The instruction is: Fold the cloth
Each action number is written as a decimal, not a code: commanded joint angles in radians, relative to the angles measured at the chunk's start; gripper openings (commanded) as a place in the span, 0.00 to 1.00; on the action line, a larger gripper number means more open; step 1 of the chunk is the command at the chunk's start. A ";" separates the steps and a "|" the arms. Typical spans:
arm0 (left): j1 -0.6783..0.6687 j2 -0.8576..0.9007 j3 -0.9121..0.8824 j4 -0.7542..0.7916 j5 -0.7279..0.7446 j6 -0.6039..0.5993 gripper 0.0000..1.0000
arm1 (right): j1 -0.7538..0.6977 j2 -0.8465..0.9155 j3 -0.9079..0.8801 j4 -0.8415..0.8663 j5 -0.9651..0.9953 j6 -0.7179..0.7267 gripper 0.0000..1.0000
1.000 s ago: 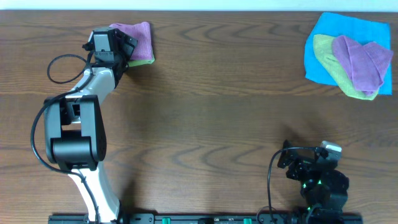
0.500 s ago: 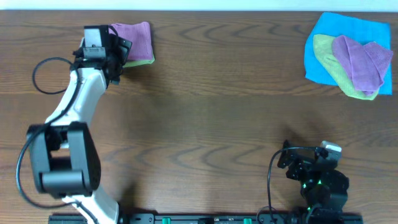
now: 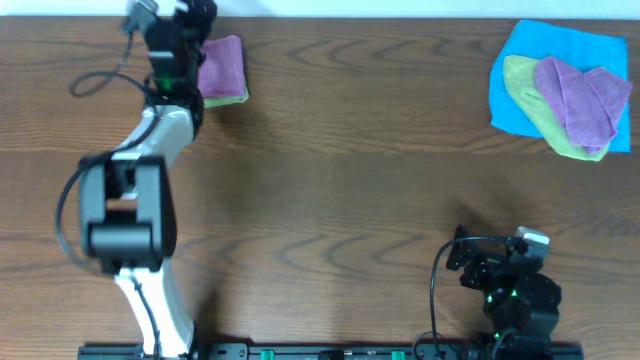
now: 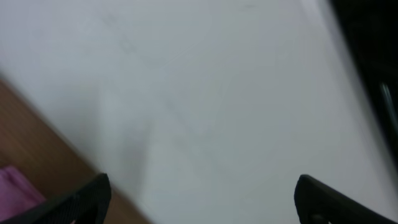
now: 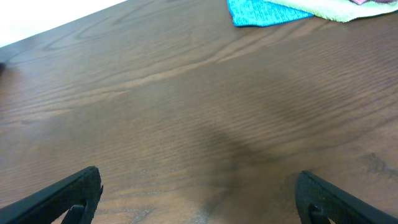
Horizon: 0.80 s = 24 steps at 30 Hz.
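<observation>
Apparently all but done: up front, black two-finger right gripper (image 5: 198,194) parked, fingers spread wide and empty. Farther back, left gripper (image 4: 200,198) raised, fingers likewise apart on nothing, just beside the soft lilac-purple square microfibre cloth (image 3: 224,64), folded small atop a lime-green folded cloth (image 3: 228,100) at the far-left edge.

- pretty sure it's a robotics lab: left arm (image 3: 125,215) and right arm (image 3: 510,295) mounted on a rail (image 3: 330,352) at the bench (image 3: 350,180) edge
- bare white wall (image 4: 217,93), loose cables (image 3: 433,295)
</observation>
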 commanded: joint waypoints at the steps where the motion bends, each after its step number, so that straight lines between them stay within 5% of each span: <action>1: 0.000 0.115 -0.008 0.066 -0.093 -0.014 0.95 | 0.010 -0.007 -0.013 0.001 0.000 0.011 0.99; 13: -0.002 0.211 -0.008 0.063 -0.130 -0.049 0.95 | 0.010 -0.007 -0.013 0.001 0.000 0.011 0.99; 19: -0.006 0.208 0.020 0.292 -0.108 -0.041 0.95 | 0.010 -0.007 -0.013 0.001 0.000 0.011 0.99; 24: -0.027 0.208 0.059 0.284 -0.058 -0.037 0.95 | 0.010 -0.007 -0.013 0.001 0.000 0.011 0.99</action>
